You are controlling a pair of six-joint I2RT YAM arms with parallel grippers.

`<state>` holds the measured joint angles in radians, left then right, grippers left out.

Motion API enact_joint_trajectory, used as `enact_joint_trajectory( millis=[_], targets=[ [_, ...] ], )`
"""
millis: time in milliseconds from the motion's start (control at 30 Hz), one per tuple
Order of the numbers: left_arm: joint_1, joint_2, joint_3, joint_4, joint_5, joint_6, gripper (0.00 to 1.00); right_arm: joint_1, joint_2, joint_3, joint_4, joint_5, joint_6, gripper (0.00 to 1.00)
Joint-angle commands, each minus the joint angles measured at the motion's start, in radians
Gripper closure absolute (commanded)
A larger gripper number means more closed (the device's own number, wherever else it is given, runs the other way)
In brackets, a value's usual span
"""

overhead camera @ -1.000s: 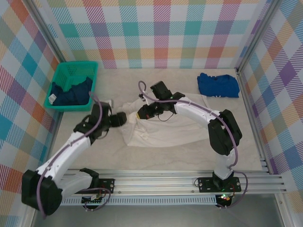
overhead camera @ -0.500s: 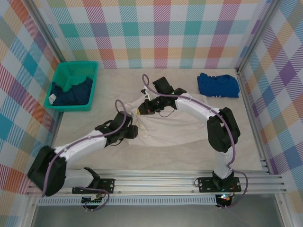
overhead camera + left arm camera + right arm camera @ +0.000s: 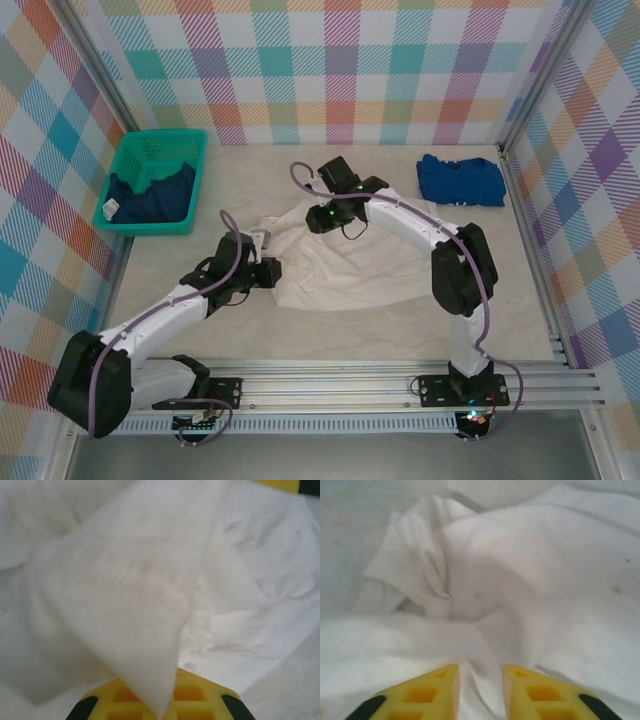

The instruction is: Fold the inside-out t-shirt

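Note:
The inside-out t-shirt lies crumpled and white in the middle of the table. My left gripper sits at its left edge. In the left wrist view the yellow fingers are shut on a pointed flap of the t-shirt, which rises from between them. My right gripper is over the shirt's far left corner. In the right wrist view its jaws stand apart, with a loose ridge of the t-shirt lying between them.
A green basket holding a dark navy garment stands at the back left. A folded bright blue shirt lies at the back right. Plaid walls close in three sides, and a metal rail runs along the near edge.
My left gripper swung in to the shirt's left edge and shut on a flap of cloth. My right gripper's jaws have parted, letting go of the cloth they pinched.

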<state>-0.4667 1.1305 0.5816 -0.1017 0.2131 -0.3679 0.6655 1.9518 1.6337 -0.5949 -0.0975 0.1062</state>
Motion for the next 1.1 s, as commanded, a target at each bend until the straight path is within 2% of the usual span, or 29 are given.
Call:
enact_joint_trajectory(
  millis=[0,67,167,300,633,700,867,933,1067],
  targets=[
    [0.025,-0.033,-0.037,0.039,0.110,-0.051,1.00,0.020,-0.200,-0.204,0.107,-0.085,-0.067,0.64],
    [0.035,-0.040,-0.040,0.035,0.114,-0.058,1.00,0.051,-0.281,-0.344,0.192,-0.180,-0.060,0.59],
    [0.037,-0.040,-0.045,0.038,0.115,-0.068,1.00,0.114,-0.274,-0.444,0.296,-0.232,-0.017,0.56],
    [0.042,-0.041,-0.045,0.030,0.114,-0.068,1.00,0.134,-0.166,-0.411,0.353,-0.179,0.006,0.55],
    [0.056,-0.050,-0.046,0.007,0.109,-0.059,1.00,0.146,0.046,-0.270,0.348,-0.175,-0.061,0.54],
    [0.058,-0.053,-0.048,0.006,0.107,-0.061,1.00,0.147,0.069,-0.262,0.342,-0.175,-0.070,0.59],
    [0.068,-0.074,-0.051,-0.026,0.060,-0.090,1.00,0.148,0.033,-0.296,0.330,-0.159,-0.079,0.91],
    [0.076,-0.082,-0.054,-0.043,0.034,-0.105,1.00,0.145,-0.013,-0.309,0.317,-0.152,-0.087,1.00],
    [0.098,-0.102,-0.062,-0.096,-0.024,-0.149,1.00,0.117,-0.178,-0.390,0.309,-0.182,-0.073,1.00]
  ],
)
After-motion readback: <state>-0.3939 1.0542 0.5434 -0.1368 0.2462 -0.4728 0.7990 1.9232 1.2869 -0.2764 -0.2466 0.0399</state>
